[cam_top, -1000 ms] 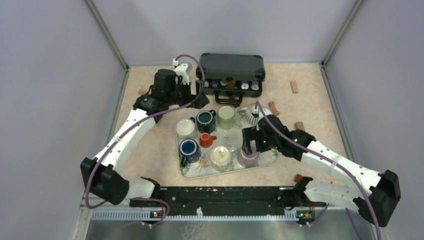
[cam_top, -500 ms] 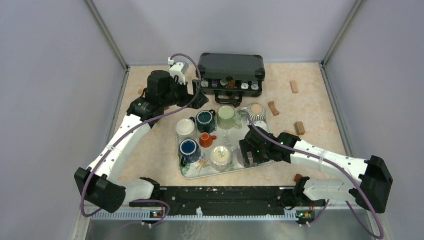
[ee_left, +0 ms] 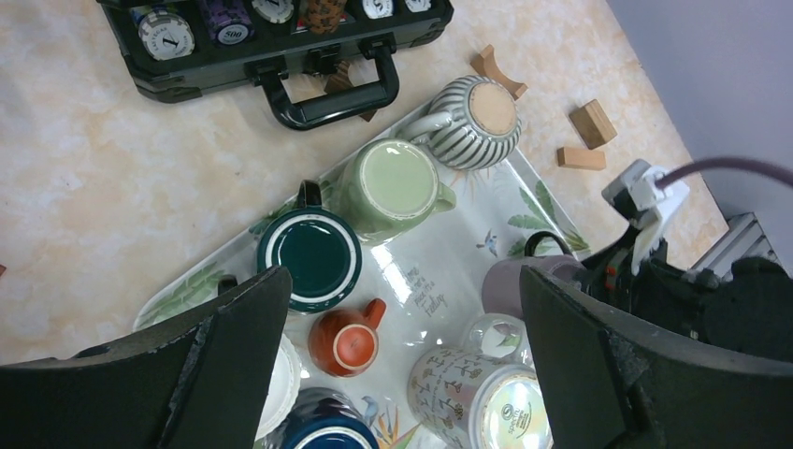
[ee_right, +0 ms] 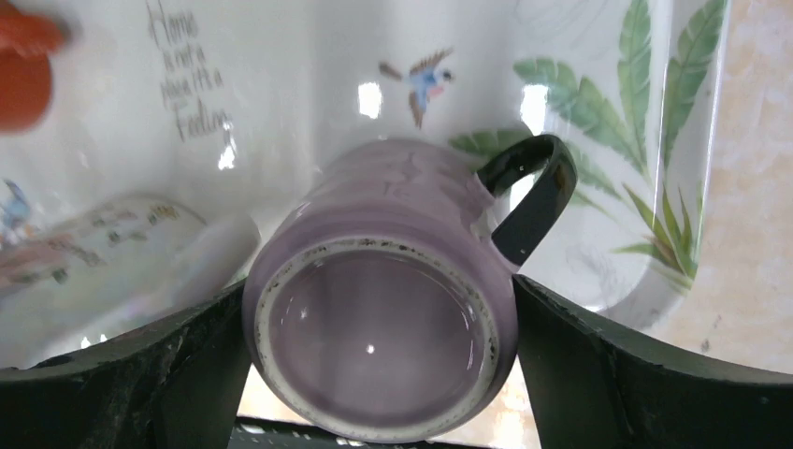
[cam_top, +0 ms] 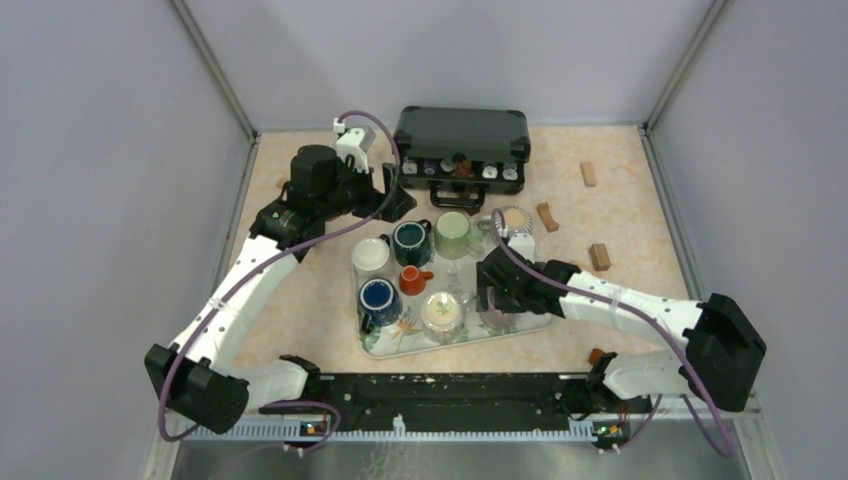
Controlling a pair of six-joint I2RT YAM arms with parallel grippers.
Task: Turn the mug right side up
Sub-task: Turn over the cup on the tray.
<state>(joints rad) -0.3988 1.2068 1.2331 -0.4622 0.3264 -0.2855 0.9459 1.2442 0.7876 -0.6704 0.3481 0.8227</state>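
tray (ee_right: 299, 56) script "Home is not a place it's a Feeling", chips (ee_left: 166, 36) "1", "500"

Top external sits high behind the arms, looking down and forward. It takes in the whole desk (cam_top: 620, 215), with the tray (cam_top: 405, 345) dead centre and the poker chip case (cam_top: 462, 135) at upper middle.

Left wrist hangs well above the tray, facing down. The left end effector (ee_left: 402, 281) frames its lower corners, and the case runs along the top edge.

Right wrist is in very close, low over the tray. The purple mug (ee_right: 383, 309) fills centre frame inside the right end effector (ee_right: 379, 295).

All three views share that mug and the tray. The top and left wrist views also share the case.
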